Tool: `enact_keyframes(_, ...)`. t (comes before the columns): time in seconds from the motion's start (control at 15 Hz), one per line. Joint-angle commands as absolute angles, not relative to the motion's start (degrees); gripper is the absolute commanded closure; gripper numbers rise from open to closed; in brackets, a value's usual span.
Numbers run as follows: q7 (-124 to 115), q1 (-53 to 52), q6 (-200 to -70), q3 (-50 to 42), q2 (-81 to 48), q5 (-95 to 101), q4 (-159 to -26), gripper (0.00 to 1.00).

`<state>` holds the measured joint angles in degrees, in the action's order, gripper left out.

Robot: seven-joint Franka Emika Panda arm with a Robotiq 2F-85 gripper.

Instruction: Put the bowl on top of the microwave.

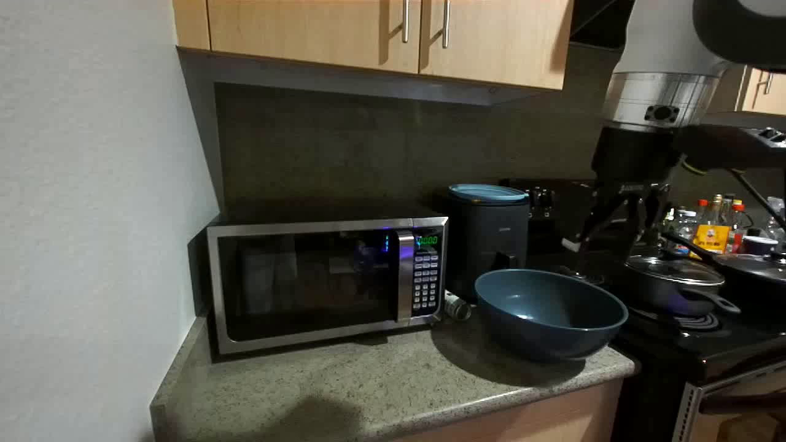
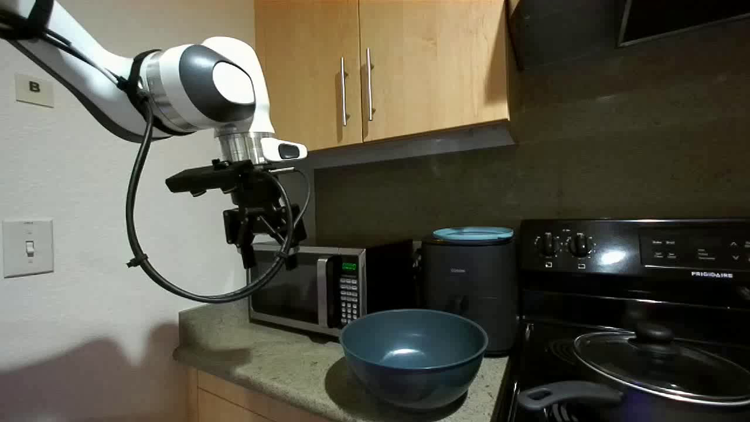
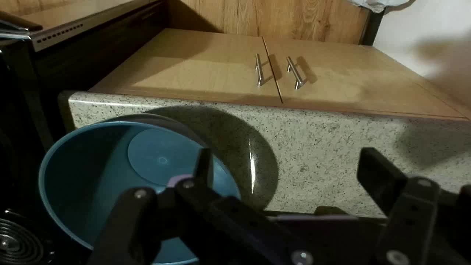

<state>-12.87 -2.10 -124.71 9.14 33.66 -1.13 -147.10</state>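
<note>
The large dark blue-grey bowl (image 1: 546, 341) stands upright on the counter, in front and to the right of the microwave (image 1: 307, 282). Both also show in an exterior view, the bowl (image 2: 413, 381) near the counter's front edge and the microwave (image 2: 296, 293) partly behind the gripper. My gripper (image 2: 270, 262) points down, raised above the counter. It also shows in an exterior view (image 1: 599, 255), dark against the stove. In the wrist view the gripper (image 3: 287, 165) is open with wide-apart fingers and holds nothing. There the left finger overlaps the bowl (image 3: 162, 158); it does not touch it.
A tall black appliance with a blue top (image 1: 491, 239) stands behind the bowl, beside the microwave. A small jar (image 1: 457, 307) lies between them. Wooden cabinets (image 1: 368, 31) hang above the microwave. A lidded pot (image 2: 656, 363) sits on the stove. A black cable (image 2: 193, 296) loops below the arm.
</note>
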Motion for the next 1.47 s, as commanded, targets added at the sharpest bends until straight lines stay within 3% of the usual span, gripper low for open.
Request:
enact_keyframes(0.0,-13.0,-2.5,-124.5,8.8,33.6,-0.9,-147.0,0.00)
enact_keyframes(0.53,-27.4,11.6,-131.0,5.8,33.0,6.2,-153.5,0.00)
enact_keyframes(1.0,-25.6,12.0,-129.3,4.3,32.6,5.2,-153.0,0.00)
enact_keyframes(1.4,-32.5,17.1,-135.5,4.6,26.8,8.6,-152.5,0.00)
